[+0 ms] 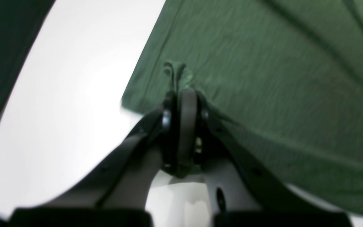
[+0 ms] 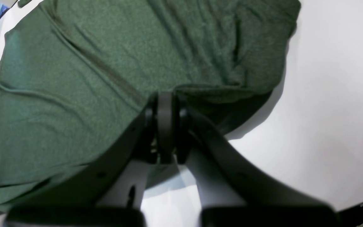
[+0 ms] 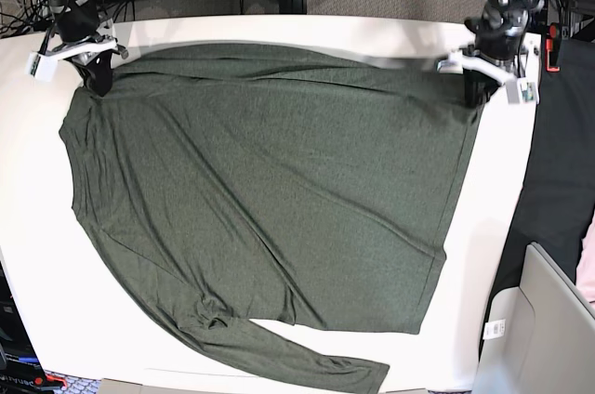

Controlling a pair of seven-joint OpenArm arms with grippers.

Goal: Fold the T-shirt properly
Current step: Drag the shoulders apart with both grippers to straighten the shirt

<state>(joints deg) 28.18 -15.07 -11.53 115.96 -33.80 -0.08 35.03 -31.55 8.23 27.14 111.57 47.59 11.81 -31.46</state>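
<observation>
Near edge of white desk (image 3: pixel 28 255): long sleeve (image 3: pixel 279 357) trailing out from shirt (image 3: pixel 270 190), cuff end near desk front, small bunched knot where sleeve meets body. Middle: shirt spread mostly flat across desk, shallow diagonal creases running through thin knit. Far edge: right claw (image 2: pixel 166 94) pressed together on a pinch of far hem, fabric rucked up beside it and casting a shadow; left claw (image 1: pixel 181 94) likewise pinching the opposite far corner, a small tuft of cloth poking out past the tips. Far edge slack between both claws.

Risks, judged from this layout: thin pinch slipping free under tension; uneven lift of the two claws skewing the fold line; loose sleeve dragging or staying outside the fold; existing creases locked in under the folded layer.
</observation>
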